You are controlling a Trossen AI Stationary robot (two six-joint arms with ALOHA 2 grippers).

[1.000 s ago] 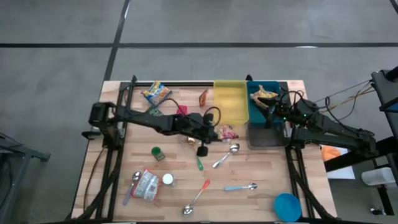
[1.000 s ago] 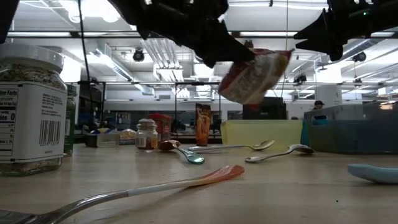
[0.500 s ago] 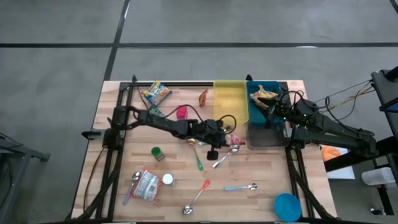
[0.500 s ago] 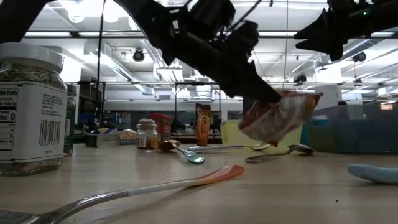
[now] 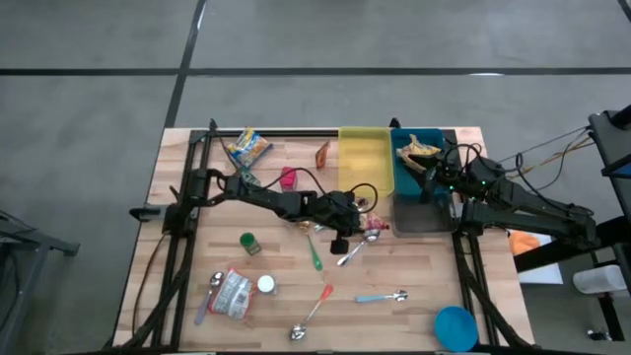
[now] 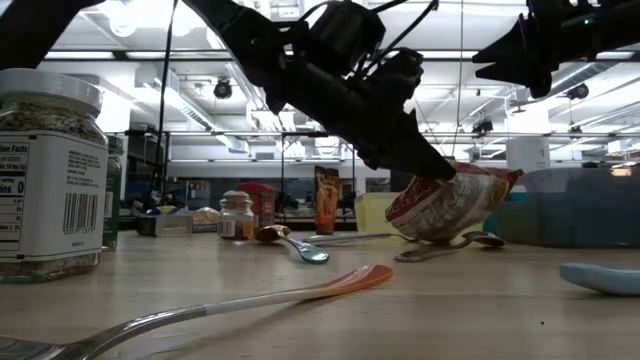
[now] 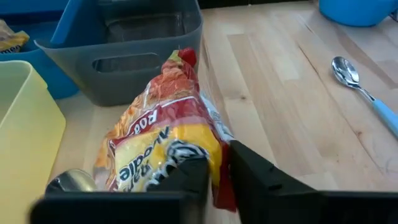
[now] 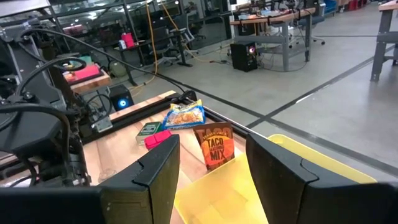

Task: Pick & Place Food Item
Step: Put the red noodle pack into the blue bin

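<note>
Left gripper point(image 7: 214, 171) opening to release the noodle packet point(image 7: 165, 146), its long axis pointing at twelve o'clock toward the grey bin point(image 7: 124, 56); right gripper point(image 8: 211, 168) hangs open.

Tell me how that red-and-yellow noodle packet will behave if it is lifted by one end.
The red-and-yellow crinkled plastic noodle packet probably flops: in the low view it sags on the table as the left hand releases its edge. It looks light. The glossy film may be slippery, so it could slide out.
</note>
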